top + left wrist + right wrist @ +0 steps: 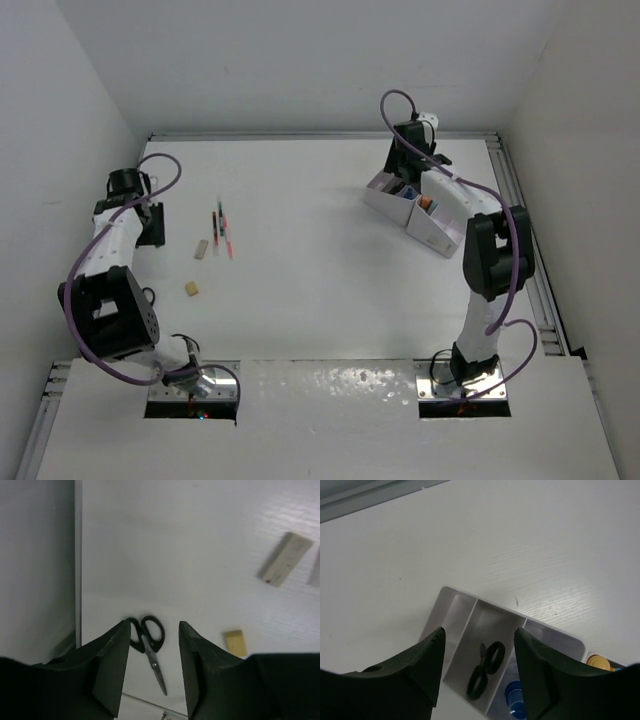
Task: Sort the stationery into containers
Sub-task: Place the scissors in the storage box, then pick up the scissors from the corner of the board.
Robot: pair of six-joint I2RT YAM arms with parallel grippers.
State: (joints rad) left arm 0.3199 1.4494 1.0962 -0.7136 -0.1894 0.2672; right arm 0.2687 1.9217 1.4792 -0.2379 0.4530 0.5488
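clock: we read it on the top view, 12 is the far wall
scissors [148, 644]: black handles, flat on the table at about 9 o'clock, just beside the left edge; in the left wrist view the blades point to 5 o'clock
pens [221, 231]: thin red and teal ones, side by side, at 10 o'clock from the table's middle, lying roughly 12 to 6
erasers: we see a beige block [202, 248] just left of the pens' lower ends and a small yellow eraser [191, 288] at 6 o'clock from it, apart from each other
organiser [432, 232]: white, at 2 o'clock, set at a slant; in one compartment we see a second pair of scissors [485, 671], in the next a blue cap [514, 696]
left gripper [153, 625]: fingers spread, hanging over the scissors handles; we can't tell if they touch, nothing pinched
right gripper [480, 630]: over the organiser, fingers spread, nothing between them
table [320, 300]: matte white, faint wood grain in the wrist views
near strip [330, 395]: glossy white, holds both arm bases
rail [522, 215]: metal, along the table's 3 o'clock edge
walls [300, 60]: plain pale grey-white, closing in at 9, 12 and 3 o'clock
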